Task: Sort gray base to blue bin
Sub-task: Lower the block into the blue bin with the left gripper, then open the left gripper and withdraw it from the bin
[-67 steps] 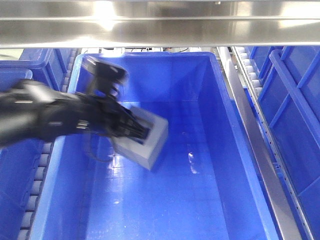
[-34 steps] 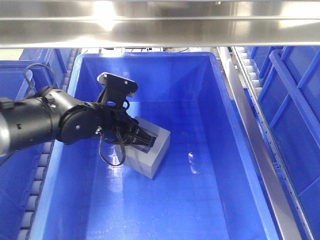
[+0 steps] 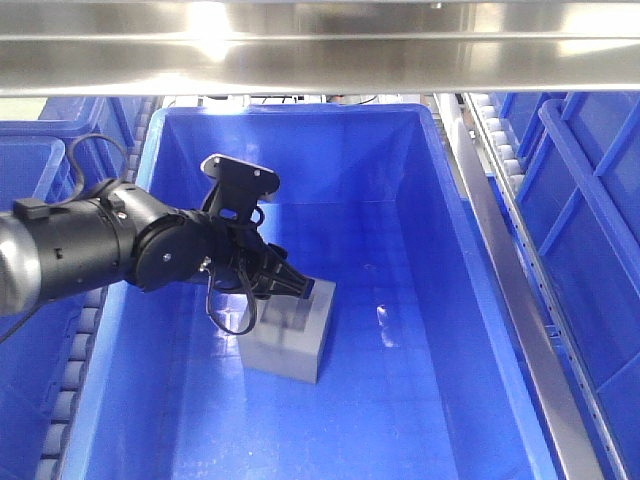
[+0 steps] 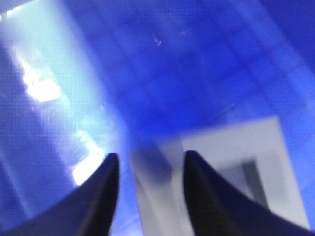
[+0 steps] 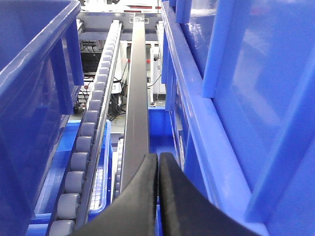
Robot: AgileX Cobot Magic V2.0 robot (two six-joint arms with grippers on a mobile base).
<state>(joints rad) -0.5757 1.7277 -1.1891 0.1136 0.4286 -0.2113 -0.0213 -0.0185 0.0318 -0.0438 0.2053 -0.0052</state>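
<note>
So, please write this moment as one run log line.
left gripper: open, over gray base | base: on blue bin floor | right gripper: shut, empty

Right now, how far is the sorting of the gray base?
Nearly done: the gray base sits on the floor of the blue bin. In hand: the left pincer is open astride its top edge. Left: lift the arm out. The right pincer is shut, idle.
</note>
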